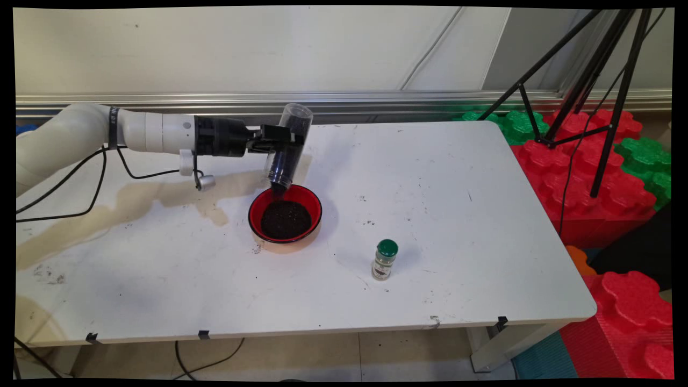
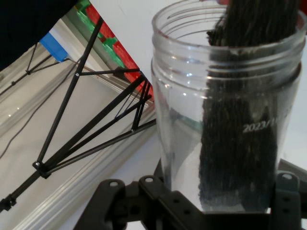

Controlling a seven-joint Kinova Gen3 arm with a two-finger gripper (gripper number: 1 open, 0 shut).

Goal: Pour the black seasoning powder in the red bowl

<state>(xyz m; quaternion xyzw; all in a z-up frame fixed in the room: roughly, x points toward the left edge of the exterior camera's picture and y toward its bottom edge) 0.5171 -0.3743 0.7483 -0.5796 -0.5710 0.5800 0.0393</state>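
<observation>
Two views. Main: end effector (image 1: 282, 141) clamped on a clear jar (image 1: 288, 146), tipped mouth-down over a red bowl (image 1: 285, 213) near the tabletop (image 1: 457, 215) centre, toward its left edge. Dark grains fall from jar into bowl, which holds a dark heap. Green-capped spice bottle (image 1: 385, 260) stands upright nearer the front edge, apart from the bowl. Hand: jar (image 2: 225, 120) between the end effector's fingers (image 2: 287, 191), dark contents along one side; printed date only partly legible. Black tripod (image 2: 91, 129) behind.
</observation>
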